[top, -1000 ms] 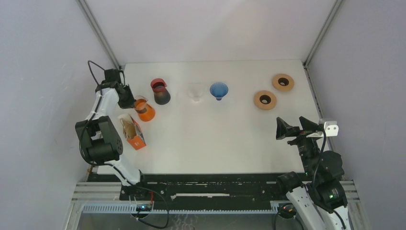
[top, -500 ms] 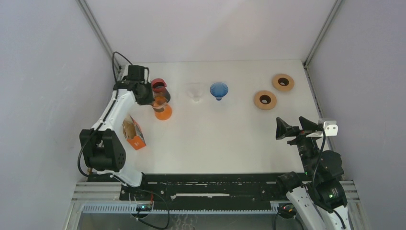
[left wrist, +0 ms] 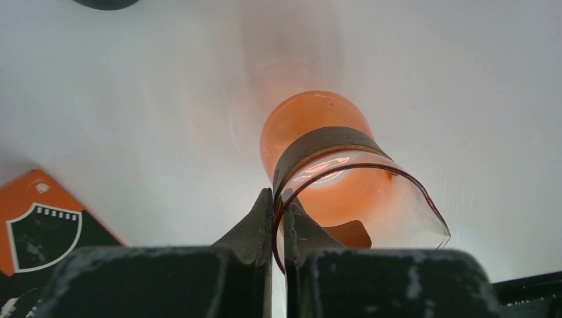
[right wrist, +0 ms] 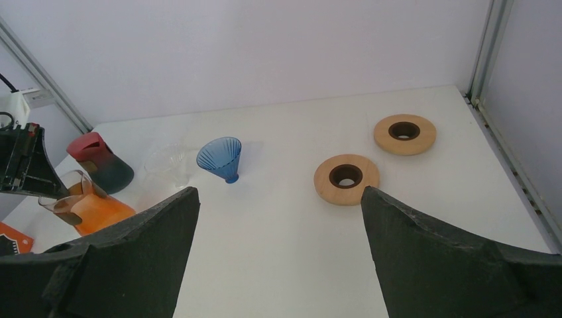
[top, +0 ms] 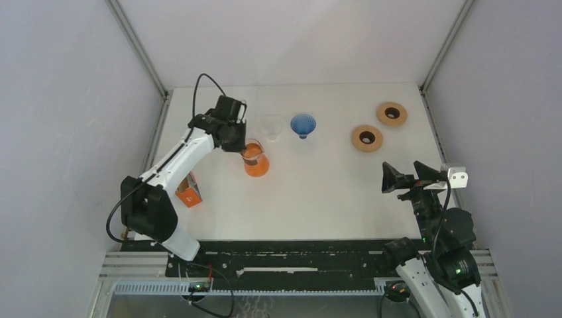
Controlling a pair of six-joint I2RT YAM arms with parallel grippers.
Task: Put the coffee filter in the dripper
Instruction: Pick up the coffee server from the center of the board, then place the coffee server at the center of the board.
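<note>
Left pincer (left wrist: 278, 202) clamps the orange carafe (left wrist: 318, 152) by its rim, blue dripper (top: 303, 124) apart.

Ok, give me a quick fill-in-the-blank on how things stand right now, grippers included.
The left gripper is shut on the rim of the ____ carafe.
The right gripper stands ____, holding nothing.
In the top view, ____ wooden rings lie to the right of the blue dripper.
Missing words: orange; open; two.
</note>
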